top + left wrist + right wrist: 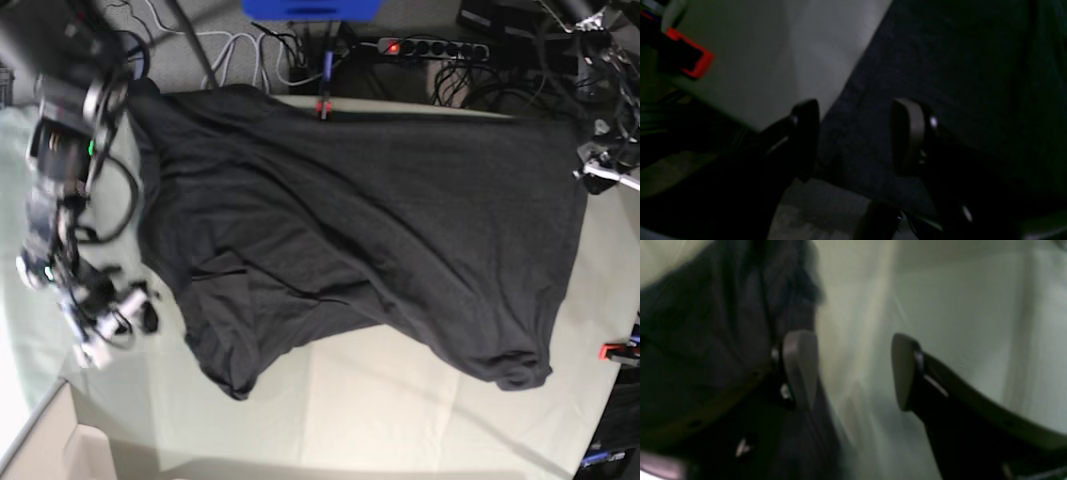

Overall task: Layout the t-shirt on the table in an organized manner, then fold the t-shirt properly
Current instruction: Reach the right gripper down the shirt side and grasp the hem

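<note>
The dark charcoal t-shirt lies spread and creased across the table, with its lower edge bunched. My right gripper stands open at the shirt's left edge. One of its fingers is over the dark fabric and the other is over bare table cloth. In the base view this gripper sits just left of the shirt. My left gripper is open above the shirt's edge, with flat fabric under the gap and pale table beside it. The left arm shows at the far right.
A red clamp grips the right table edge close to the left gripper. A further clamp holds the far edge. Cables and a power strip lie beyond the table.
</note>
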Robot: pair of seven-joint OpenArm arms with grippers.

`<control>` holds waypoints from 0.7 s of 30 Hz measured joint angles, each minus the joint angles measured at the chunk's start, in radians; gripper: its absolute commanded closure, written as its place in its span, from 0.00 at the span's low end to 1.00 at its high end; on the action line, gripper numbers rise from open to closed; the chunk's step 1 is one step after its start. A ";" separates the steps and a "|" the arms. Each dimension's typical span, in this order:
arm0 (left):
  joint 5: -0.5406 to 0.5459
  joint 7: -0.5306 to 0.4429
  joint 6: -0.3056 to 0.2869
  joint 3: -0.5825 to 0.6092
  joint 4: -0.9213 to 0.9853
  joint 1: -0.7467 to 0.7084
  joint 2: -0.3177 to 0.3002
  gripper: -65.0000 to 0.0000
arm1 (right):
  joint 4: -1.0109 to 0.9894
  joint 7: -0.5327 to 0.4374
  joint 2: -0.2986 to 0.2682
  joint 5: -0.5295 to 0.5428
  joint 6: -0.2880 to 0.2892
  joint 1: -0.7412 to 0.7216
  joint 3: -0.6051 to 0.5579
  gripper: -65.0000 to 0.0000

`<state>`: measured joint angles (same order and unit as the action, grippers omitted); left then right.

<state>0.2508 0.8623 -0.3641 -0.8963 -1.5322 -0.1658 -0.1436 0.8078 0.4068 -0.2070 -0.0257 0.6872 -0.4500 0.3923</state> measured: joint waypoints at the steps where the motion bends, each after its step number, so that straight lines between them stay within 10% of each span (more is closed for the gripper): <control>1: -0.005 0.001 0.000 -0.004 -0.001 -0.001 0.003 0.49 | -0.066 -0.031 -0.003 0.005 0.000 -0.039 -0.008 0.45; 21: -0.010 -0.002 0.001 -0.002 -0.001 -0.017 0.014 0.49 | -0.463 -0.522 0.022 0.009 -0.107 -0.083 -0.313 0.46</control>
<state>0.2405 0.8604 -0.3634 -0.8978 -1.5333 -0.1825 -0.1295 0.3447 -0.1154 -0.1848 -0.0170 0.5800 -0.5331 0.0792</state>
